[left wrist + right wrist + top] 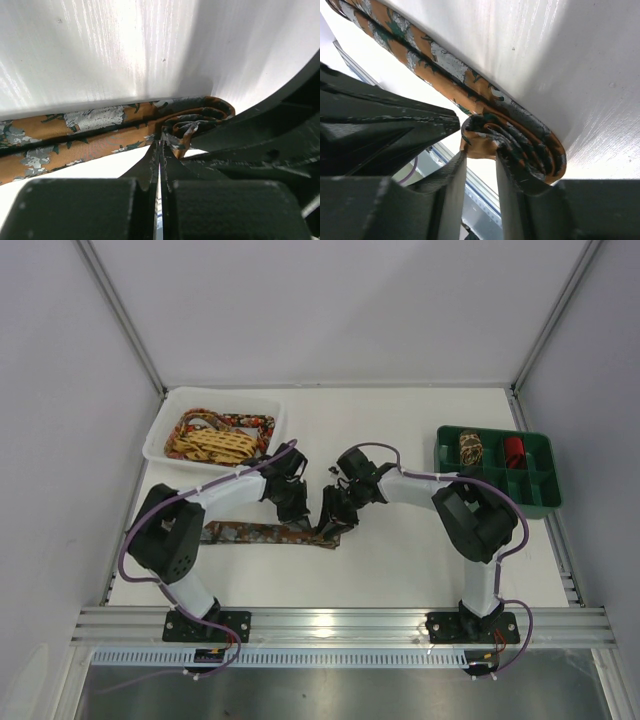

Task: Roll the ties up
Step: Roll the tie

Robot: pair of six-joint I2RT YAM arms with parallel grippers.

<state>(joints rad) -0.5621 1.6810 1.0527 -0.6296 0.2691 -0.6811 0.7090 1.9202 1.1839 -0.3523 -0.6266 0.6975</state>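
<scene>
While your left gripper [160,148] sits closed tight, tips against the started coil [530,145], likely pinning it, your right gripper [480,167] straddles its inner turn, jaws partly apart. Biting or not, I can't tell. That orange floral tie [75,132] lies flat on the table [400,560], tail running left. Both arms crowd the coil; white bin [157,443] of loose ties [215,445] and green tray [540,502] holding two rolled ties [471,448] stand well clear.
</scene>
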